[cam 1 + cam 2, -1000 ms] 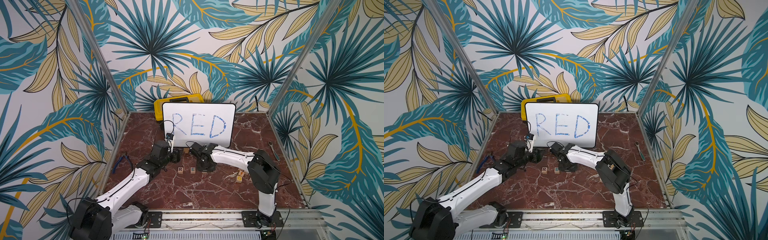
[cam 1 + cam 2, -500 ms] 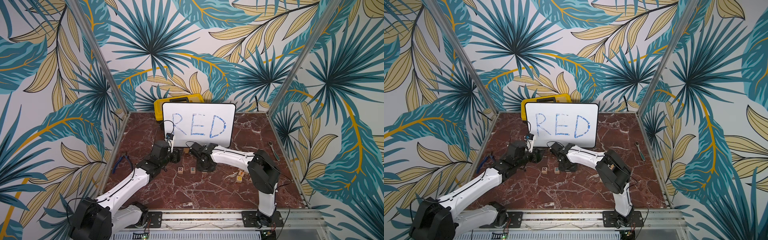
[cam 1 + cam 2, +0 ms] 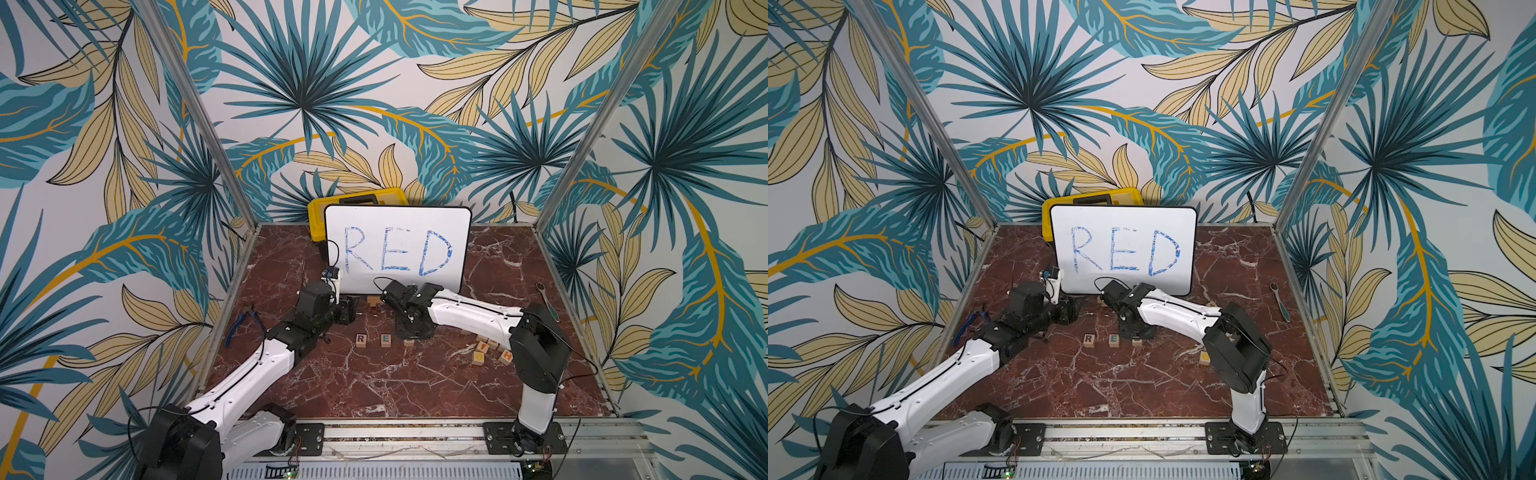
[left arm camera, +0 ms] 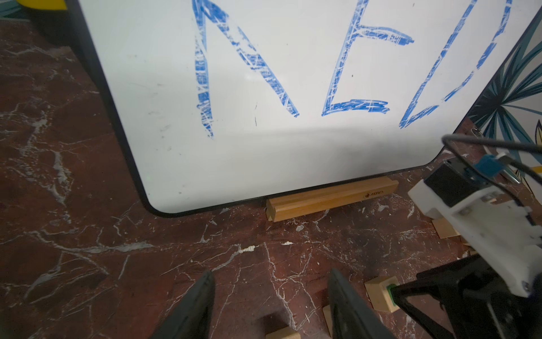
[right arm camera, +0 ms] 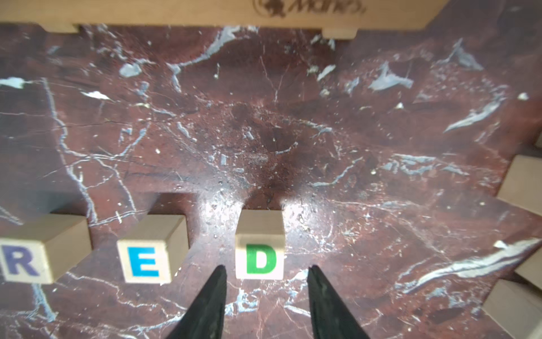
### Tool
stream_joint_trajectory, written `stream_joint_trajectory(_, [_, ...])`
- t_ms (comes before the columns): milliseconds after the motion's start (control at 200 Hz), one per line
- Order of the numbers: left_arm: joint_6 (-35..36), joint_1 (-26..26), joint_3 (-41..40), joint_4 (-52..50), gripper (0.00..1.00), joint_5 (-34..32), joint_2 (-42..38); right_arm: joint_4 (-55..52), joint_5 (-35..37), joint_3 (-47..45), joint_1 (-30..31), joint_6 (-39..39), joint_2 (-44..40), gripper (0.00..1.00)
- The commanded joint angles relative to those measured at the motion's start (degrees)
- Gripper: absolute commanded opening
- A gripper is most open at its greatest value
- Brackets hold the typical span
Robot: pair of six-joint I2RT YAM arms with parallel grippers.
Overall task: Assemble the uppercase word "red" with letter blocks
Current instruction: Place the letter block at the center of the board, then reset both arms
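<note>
Three light-wood letter blocks stand in a row on the marble table: a dark R (image 5: 22, 261), a blue E (image 5: 145, 261) and a green D (image 5: 259, 258). Both top views show the row, with only the D (image 3: 1137, 342) partly under my right gripper (image 3: 411, 332). In the right wrist view the right gripper (image 5: 267, 268) is open; its fingertips flank the near edge of the D without touching it. My left gripper (image 4: 269, 274) is open and empty, hovering left of the row, facing the board.
A white board (image 3: 397, 249) with RED in blue marker leans in a wooden stand (image 4: 331, 199), with a yellow case (image 3: 357, 203) behind it. Several loose letter blocks (image 3: 486, 351) lie at the right by the right arm. Blue pliers (image 3: 245, 322) lie at the left edge and a hand tool (image 3: 544, 299) lies at the right.
The right gripper's jaws have spread a little wider around the D block, which stays on the table. The left arm has moved slightly to the left.
</note>
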Motion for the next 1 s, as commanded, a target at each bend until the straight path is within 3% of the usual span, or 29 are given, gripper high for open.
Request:
stream_joint_trajectory(0, [-0.51,0.59,-1.77,-0.17,0.62,-0.23,-0.96,-2.56,4.40,1.23,0.36,-2.49,-3.05,0.48])
stream_joint_trajectory(255, [-1.31,2.93,-2.30,-0.32,0.62,-2.42,-4.34,-6.08,15.41,3.96,-0.50,-8.47,-8.10,0.53])
stream_joint_trajectory(471, [-1.67,5.05,-2.65,-0.36,0.68,-4.08,-7.02,-4.10,25.39,1.77,-2.42,-15.77,-16.38,0.66])
stream_joint_trajectory(681, [-1.23,6.68,-2.69,-0.26,0.71,-8.31,-8.65,-1.06,29.21,-3.61,-9.12,-19.71,-25.35,0.79])
stream_joint_trajectory(766, [-1.04,7.49,-2.56,-0.25,0.75,-8.97,-8.76,1.13,30.99,-7.01,-11.74,-21.26,-28.97,0.99])
stream_joint_trajectory(996, [0.05,10.27,-2.91,0.84,0.92,-13.37,-9.50,10.23,37.16,-17.35,-20.99,-26.31,-38.57,0.99])
